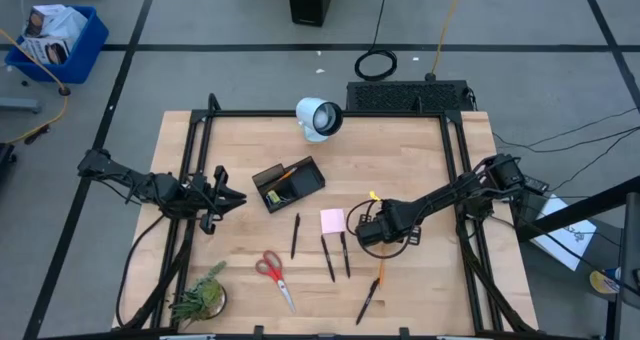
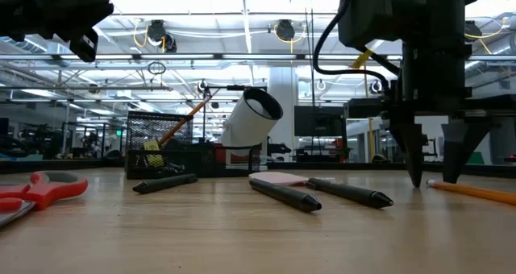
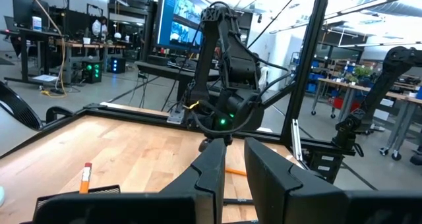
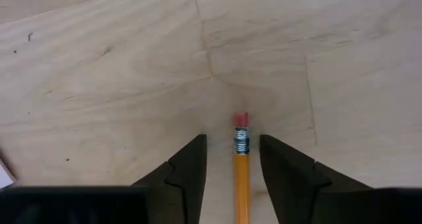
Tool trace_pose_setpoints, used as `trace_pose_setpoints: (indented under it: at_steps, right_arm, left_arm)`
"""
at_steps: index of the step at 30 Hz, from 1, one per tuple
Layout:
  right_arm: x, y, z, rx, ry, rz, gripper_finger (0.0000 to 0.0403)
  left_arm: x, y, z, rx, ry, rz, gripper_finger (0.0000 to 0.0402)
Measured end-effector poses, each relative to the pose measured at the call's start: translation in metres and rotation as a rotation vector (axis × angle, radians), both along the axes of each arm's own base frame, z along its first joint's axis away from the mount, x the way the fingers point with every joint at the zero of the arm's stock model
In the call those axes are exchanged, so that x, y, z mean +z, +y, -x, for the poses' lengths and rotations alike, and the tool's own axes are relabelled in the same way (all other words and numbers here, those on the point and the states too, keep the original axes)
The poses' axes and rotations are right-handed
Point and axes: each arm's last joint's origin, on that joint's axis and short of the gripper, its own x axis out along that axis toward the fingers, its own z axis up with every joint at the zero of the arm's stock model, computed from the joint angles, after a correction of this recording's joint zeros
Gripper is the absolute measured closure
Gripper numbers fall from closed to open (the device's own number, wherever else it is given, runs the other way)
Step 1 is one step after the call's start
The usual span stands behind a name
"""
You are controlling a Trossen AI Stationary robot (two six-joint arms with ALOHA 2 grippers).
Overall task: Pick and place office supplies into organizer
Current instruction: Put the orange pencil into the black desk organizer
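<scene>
My right gripper is open and points down at the table, its fingertips low over the wood. An orange pencil lies flat between the two fingers without touching either, its red eraser end just past the tips. The pink sticky pad, three black pens and a fourth pen lie on the table nearby. The red-handled scissors lie toward the near edge. The black organizer holds a pencil and yellow clips. My left gripper waits open at the table's left.
A white lamp-like cylinder lies at the far edge behind the organizer. A black grille box sits beyond the table's far right corner. A green plant stands at the near left corner. Bare wood shows between the organizer and the left gripper.
</scene>
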Motion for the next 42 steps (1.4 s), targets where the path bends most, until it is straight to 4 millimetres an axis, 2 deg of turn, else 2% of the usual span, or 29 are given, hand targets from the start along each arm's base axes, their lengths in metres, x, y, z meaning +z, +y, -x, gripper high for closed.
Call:
trace_pose_setpoints:
  at_steps: [14, 29, 42]
  right_arm:
    - [-0.0009, -0.0001, 0.0, -0.034, -0.006, 0.001, 0.0279]
    - [-0.0016, 0.0003, -0.0014, -0.033, -0.021, 0.0, 0.0392]
    - [0.0015, 0.0003, -0.0019, 0.0, -0.042, -0.004, 0.0391]
  left_arm:
    - [0.0, 0.0, 0.0, 0.0, 0.0, 0.0, 0.0339]
    - [0.0, 0.0, 0.0, 0.0, 0.0, 0.0, 0.0339]
    - [-0.0001, 0.0, 0.0, 0.0, 0.0, 0.0, 0.0339]
